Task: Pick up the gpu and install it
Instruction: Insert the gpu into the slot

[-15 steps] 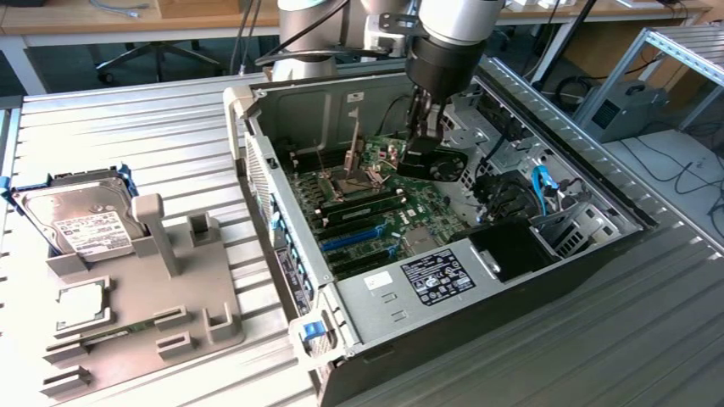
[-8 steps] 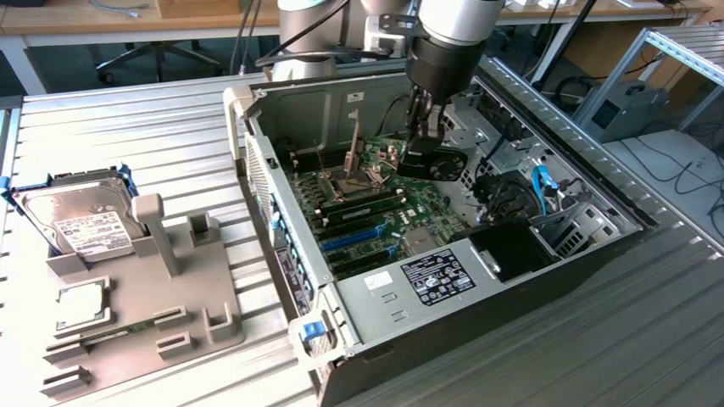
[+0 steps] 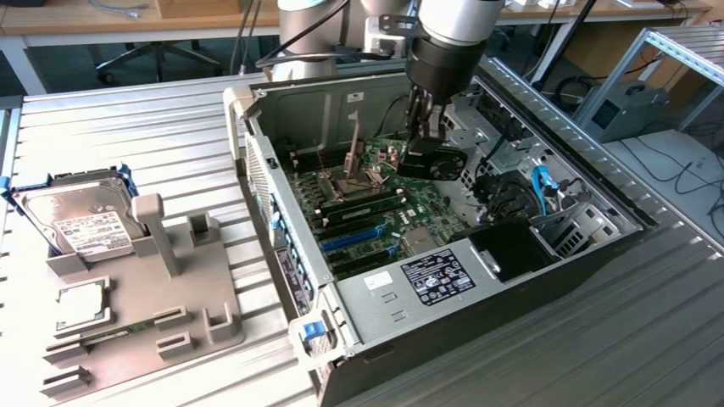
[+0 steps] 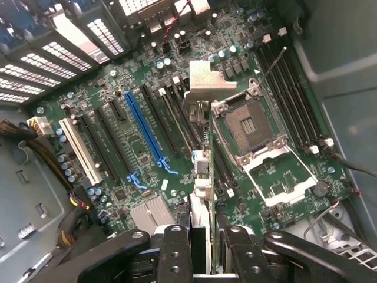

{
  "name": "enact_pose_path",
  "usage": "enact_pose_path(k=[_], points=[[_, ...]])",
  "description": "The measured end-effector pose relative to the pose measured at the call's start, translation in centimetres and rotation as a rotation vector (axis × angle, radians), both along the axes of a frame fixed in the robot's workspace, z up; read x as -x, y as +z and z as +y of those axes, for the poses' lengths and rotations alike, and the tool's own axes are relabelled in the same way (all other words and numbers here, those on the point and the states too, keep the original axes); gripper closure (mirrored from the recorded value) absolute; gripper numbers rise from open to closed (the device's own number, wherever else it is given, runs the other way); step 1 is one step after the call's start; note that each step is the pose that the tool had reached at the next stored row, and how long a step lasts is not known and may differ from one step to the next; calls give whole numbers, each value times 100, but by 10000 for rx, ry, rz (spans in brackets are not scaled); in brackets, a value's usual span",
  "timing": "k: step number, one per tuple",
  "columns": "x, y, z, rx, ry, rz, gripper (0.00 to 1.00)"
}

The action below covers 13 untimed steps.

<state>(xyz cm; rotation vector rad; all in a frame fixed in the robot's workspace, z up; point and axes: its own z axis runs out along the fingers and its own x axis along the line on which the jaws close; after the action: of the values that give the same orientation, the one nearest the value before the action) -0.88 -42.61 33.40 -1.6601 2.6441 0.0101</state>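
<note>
**Sup:** Status? Where's the gpu rn?

**Op:** Big to small: ribbed metal surface (image 3: 136,127), open PC case (image 3: 251,161) lying on it w/ the side off, mobo (image 3: 436,208) facing up. My gripper (image 3: 421,127) is down inside the case. The gpu (image 4: 201,188) is in it, hanging edge-on over the mobo.

**Sup:** Jaws?

**Op:** Narrow, clamped on the card's top edge, one finger each side. The card runs away from them along the black slots, btw the blue slot (image 4: 144,132) and the CPU socket (image 4: 247,127). I can't tell if its bottom edge touches a slot or hangs just above.

**Sup:** How does it handle?

**Op:** My read: light, stiff, thin pcb, so no sag. Fragile tho, w/ small parts on the faces. It looks like I'm holding it toward the end away from the bracket, so it prob twists in the grip if pushed off-axis. One face has a round fan and cooler, and slip is possible w/ a pinch this small. Best hold imo is the bare top edge, where I have it, not the bracket or the connector side.

**Sup:** Looks?

**Op:** Thin flat card, dark, seen edge-on, w/ white and blue bits along the top edge. Silver metal bracket (image 4: 209,82) at the far end, bent tab on top, on the side of the case's rear slot covers.
</note>
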Motion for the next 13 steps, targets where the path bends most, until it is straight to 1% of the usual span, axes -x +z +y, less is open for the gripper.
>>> enact_pose_path(k=[10, 13], points=[[0, -4, 0, 14, 297, 0, 73], [0, -7, 0, 24, 569, 0, 73]])
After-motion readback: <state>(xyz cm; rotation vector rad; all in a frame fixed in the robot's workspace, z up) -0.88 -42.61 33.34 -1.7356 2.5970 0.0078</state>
